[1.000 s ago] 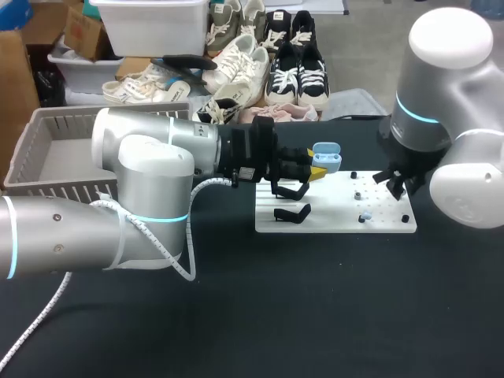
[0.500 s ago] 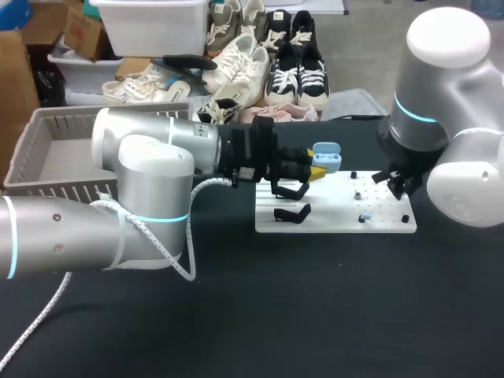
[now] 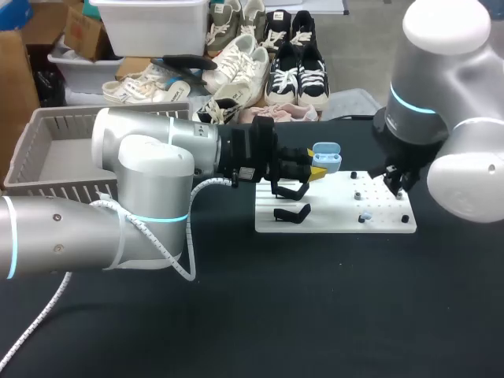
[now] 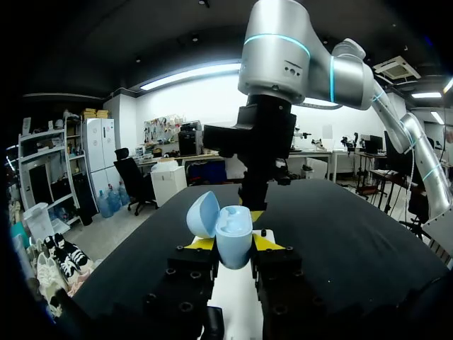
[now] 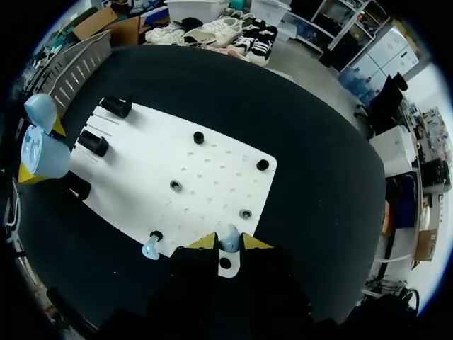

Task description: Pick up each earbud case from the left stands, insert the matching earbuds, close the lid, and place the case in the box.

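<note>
Your left gripper (image 4: 233, 246) is clamped on the light blue earbud case (image 4: 235, 235), 1 yellow tip pressed to each side. The case sits upright between the fingers with its lid (image 4: 202, 214) swung open, so the inner tray faces up. In the head view the left arm comes in from the left and holds the case (image 3: 325, 157) in the air over the far left part of the white board (image 3: 339, 224), just beyond the 2 black stands (image 3: 291, 213) there.

Your right gripper (image 5: 230, 243) is closed on a light blue earbud (image 5: 229, 235) – both yellow tips touch it from either side, and only its rounded end shows between them. The gripper hangs over the board's near right part, pointing down at it; in the head view it (image 3: 394, 183) is above the board's right end, well apart from the case.

A second earbud (image 5: 151, 247), also light blue, lies on the board near its front edge, beside the right gripper and not touching it. In the head view it (image 3: 365, 215) lies between the stands and the right gripper. Several small black pegs (image 5: 199, 137) are dotted over the board among rows of shallow holes.

The board lies flat on the black table (image 3: 315, 315). Further left – behind the left arm – the grey slatted box (image 3: 47, 130) stands on the table, and what shows of its inside holds no case
</note>
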`<act>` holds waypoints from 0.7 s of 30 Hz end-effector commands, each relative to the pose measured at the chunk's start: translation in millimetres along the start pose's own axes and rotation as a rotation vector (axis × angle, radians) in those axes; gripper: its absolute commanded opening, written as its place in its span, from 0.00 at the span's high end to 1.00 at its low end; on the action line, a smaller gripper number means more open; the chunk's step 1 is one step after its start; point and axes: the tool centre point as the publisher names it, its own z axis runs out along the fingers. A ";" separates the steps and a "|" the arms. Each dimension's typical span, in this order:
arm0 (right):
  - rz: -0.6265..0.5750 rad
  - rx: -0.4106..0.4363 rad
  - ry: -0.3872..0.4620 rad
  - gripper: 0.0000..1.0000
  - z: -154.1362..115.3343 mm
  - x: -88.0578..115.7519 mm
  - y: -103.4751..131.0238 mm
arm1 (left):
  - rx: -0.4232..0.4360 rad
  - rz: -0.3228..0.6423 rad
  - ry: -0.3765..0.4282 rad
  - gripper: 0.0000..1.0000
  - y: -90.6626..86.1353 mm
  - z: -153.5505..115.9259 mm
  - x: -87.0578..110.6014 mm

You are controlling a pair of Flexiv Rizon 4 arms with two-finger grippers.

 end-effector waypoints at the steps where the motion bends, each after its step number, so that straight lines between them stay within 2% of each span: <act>1: 0.005 0.023 -0.005 1.00 -10.4 10.8 4.0 | -0.006 0.001 -0.002 1.00 -1.6 0.0 0.4; 20: 0.005 0.023 -0.005 1.00 -10.4 10.8 4.0 | -0.006 0.001 -0.002 1.00 -1.6 0.0 0.4; 21: 0.048 0.041 -0.001 1.00 -11.7 7.4 4.2 | -0.006 0.001 -0.002 1.00 -1.6 0.0 0.4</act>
